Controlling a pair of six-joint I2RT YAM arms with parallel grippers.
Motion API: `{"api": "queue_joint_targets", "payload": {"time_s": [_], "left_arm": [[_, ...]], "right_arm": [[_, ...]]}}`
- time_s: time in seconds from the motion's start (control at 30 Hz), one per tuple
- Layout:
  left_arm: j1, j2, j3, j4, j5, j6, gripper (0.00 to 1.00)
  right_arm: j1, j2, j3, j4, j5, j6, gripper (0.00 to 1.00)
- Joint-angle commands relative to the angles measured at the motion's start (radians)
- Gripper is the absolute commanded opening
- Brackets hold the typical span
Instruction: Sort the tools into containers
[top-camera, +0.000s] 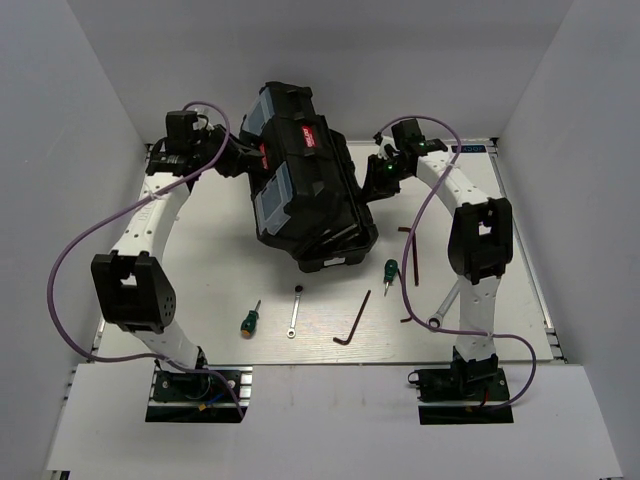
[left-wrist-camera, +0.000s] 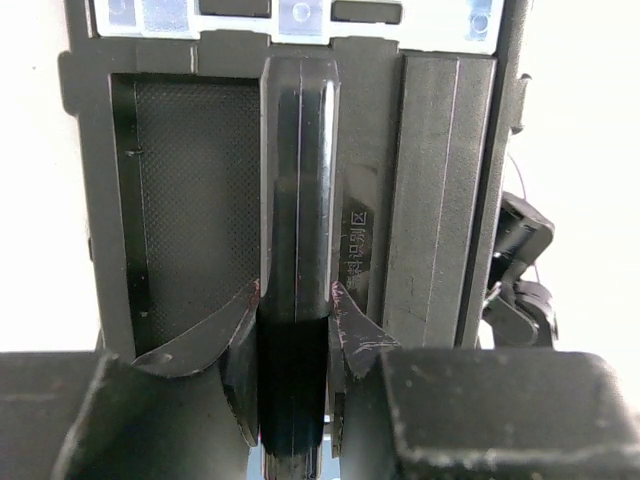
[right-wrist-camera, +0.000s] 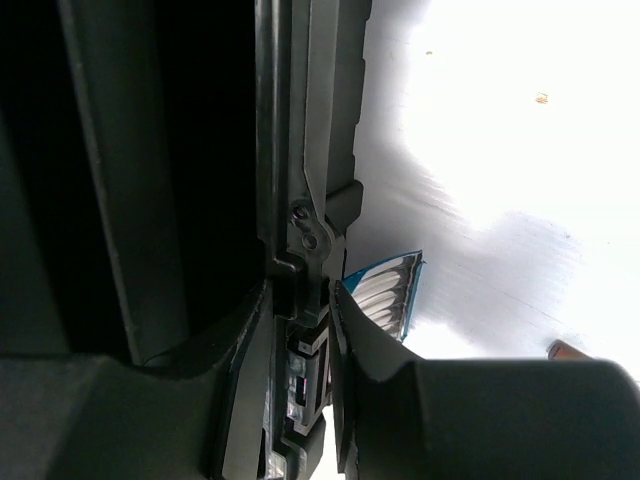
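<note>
— How far are we?
— Nothing sorted. We see the screwdrivers (top-camera: 249, 320), wrenches (top-camera: 294, 310) and hex keys (top-camera: 352, 322) loose on the table (top-camera: 200, 260), near of the box (top-camera: 310, 190).
— Grippers?
— The left gripper (left-wrist-camera: 295, 295) clamps its handle (left-wrist-camera: 297, 200). The right gripper (right-wrist-camera: 300, 295) grips its rim (right-wrist-camera: 300, 150).

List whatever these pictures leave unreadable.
Black plastic toolbox contents: top external view shows only its outside; both wrist views sit too close.
Larger silver wrench: top external view, the right arm partly covers it.
Embossed lettering on the toolbox: left wrist view, too small to read.
</note>
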Motion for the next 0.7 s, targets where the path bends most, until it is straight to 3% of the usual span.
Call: {"api": "queue_joint_targets", "payload": {"time_s": [0.0, 0.37, 0.67], "left_arm": [[0.077, -0.13, -0.021, 0.165, 0.065, -0.129, 0.0], [0.155, -0.188, -0.118, 0.034, -0.056, -0.099, 0.0], [0.226, -0.201, -0.247, 0.024, -0.044, -0.069, 0.0]], "right_arm": [[-0.086, 0.053, -0.065, -0.089, 0.268, -0.071, 0.0], [-0.135, 0.042, -0.097, -0.08, 0.276, -0.06, 0.0], [-0.168, 0.028, -0.149, -0.062, 0.28, -0.046, 0.0]]}}
